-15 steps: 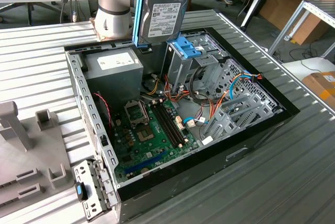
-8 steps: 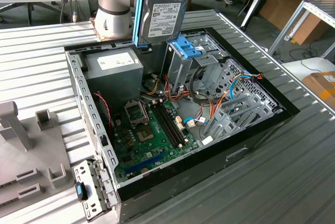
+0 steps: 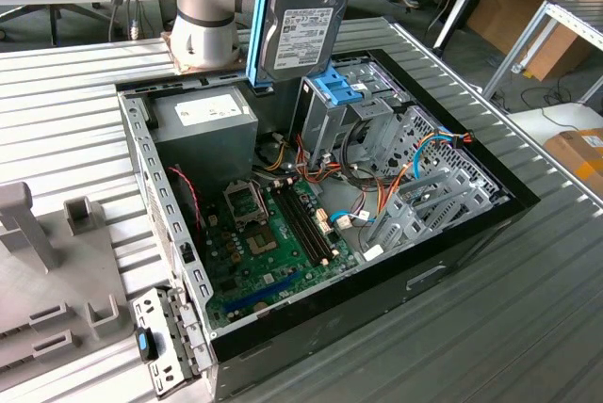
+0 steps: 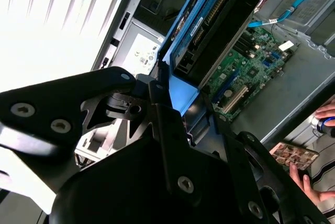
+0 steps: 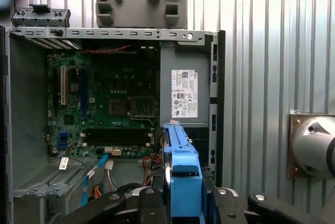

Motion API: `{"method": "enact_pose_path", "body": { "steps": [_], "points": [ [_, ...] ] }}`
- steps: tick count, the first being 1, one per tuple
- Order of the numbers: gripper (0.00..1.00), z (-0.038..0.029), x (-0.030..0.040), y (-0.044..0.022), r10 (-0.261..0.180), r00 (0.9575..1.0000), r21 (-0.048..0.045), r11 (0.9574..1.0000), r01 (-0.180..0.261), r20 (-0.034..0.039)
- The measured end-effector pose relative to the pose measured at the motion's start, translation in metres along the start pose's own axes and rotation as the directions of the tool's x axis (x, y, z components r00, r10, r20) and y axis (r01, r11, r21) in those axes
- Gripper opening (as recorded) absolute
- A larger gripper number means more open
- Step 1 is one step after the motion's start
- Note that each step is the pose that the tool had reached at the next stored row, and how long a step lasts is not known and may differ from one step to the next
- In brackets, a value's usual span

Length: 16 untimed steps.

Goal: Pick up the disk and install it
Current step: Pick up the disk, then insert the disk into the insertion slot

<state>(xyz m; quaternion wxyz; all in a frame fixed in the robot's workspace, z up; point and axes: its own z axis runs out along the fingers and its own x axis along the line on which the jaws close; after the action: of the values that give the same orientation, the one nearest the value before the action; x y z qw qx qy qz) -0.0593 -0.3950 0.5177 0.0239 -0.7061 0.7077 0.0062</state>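
Note:
The disk (image 3: 306, 26) hangs upright above the back of the open computer case (image 3: 452, 262), its white label facing the camera and blue rails along its edges. My gripper (image 5: 183, 198) is shut on the disk (image 5: 180, 166), with black fingers (image 5: 149, 203) on either side of the blue carrier. In the second wrist view the gripper (image 4: 183, 103) clamps the disk's (image 4: 209, 25) blue end, and the drive points down at the motherboard (image 4: 251, 56). The upright metal cage with a blue latch (image 3: 334, 92) stands just below the disk.
Inside the case sit a grey power-supply box (image 3: 207, 116), the green motherboard (image 3: 273, 233) and loose cables (image 3: 424, 153). The arm's base (image 3: 203, 8) stands behind the case. Grey fixtures (image 3: 28, 224) lie at the exterior view's left. A person's hand (image 4: 311, 182) is beside the case.

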Motion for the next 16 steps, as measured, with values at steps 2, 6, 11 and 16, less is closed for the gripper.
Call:
{"method": "enact_pose_path", "body": {
  "steps": [2,6,11,16],
  "points": [
    [0.36,-0.0001,0.0,0.0,0.0,1.0,-0.0001,1.0,0.0,-0.0002],
    [0.36,0.0008,0.0001,-0.0096,0.003,1.0,0.0001,1.0,-0.003,-0.0042],
    [0.36,0.0026,0.0052,-0.0318,0.003,1.0,0.0,1.0,-0.003,-0.0044],
    [0.36,0.0039,0.0129,-0.0464,0.003,1.0,0.0,1.0,-0.003,-0.0043]
  ]
}}
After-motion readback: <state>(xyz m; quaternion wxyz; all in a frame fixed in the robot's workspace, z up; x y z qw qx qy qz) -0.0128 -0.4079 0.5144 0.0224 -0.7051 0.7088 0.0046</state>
